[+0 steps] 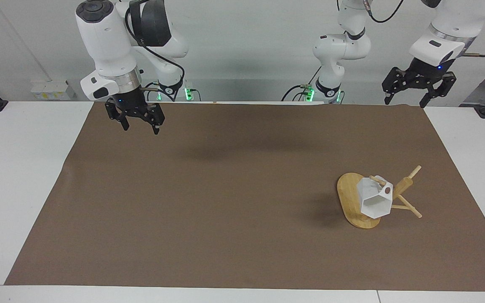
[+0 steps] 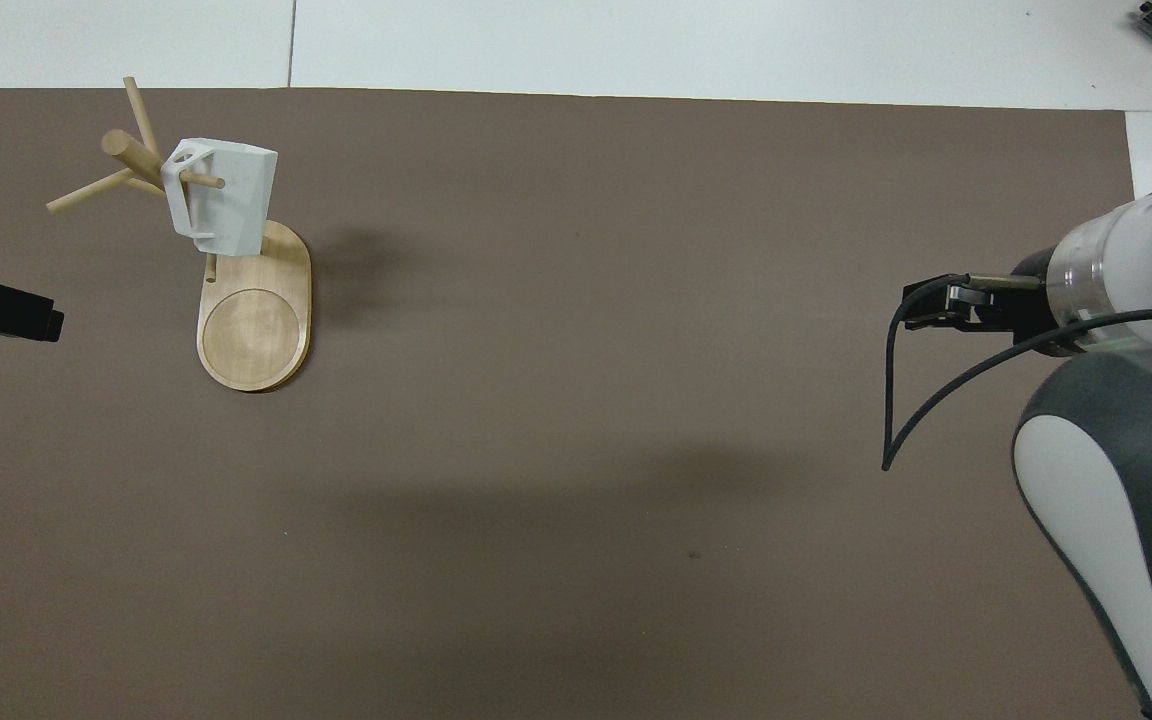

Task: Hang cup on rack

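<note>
You will find the cup [image 1: 375, 202] hung by its handle on a peg of the rack [image 1: 354, 206], at four o'clock on the mat [image 1: 225, 202], with left gripper [image 1: 406, 98] and right gripper [image 1: 139, 123] both wide and empty, so only retreat remains.

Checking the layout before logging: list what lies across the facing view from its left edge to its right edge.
right claw, open over the brown mat → rack with the cup hung on a peg → left claw, open at the mat's corner.
</note>
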{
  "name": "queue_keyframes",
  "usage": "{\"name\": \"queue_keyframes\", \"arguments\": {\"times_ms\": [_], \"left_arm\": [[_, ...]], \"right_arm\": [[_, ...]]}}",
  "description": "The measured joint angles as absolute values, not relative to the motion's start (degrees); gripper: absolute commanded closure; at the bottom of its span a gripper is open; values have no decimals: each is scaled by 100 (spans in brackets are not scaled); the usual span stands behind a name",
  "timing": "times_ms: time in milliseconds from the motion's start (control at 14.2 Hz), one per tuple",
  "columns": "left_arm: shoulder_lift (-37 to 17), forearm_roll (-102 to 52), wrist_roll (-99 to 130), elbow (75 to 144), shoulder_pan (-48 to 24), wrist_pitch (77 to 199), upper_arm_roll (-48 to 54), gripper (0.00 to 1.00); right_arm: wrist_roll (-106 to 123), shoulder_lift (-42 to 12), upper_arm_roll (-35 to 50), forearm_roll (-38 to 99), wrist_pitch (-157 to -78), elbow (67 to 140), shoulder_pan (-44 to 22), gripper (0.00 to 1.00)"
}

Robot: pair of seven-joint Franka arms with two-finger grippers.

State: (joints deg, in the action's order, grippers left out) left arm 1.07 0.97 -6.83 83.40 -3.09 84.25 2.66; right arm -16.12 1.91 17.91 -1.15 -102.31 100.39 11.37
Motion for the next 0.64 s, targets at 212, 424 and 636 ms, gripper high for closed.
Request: {"name": "queue_keyframes", "arguments": {"times_ms": [212, 424, 636], "left_arm": [[152, 9, -684, 8502, -303, 8513, 226, 0], [319, -53, -689, 8939, -242, 8854, 160, 0], [408, -68, -690, 9059, -242, 8938, 152, 0]], "right_arm": [[-1612, 191, 1791, -115, -10231, 10039, 1137, 0], [-1612, 191, 1791, -115, -10231, 10039, 1137, 0], [-1612, 191, 1791, -115, -10231, 10039, 1137, 0]]}}
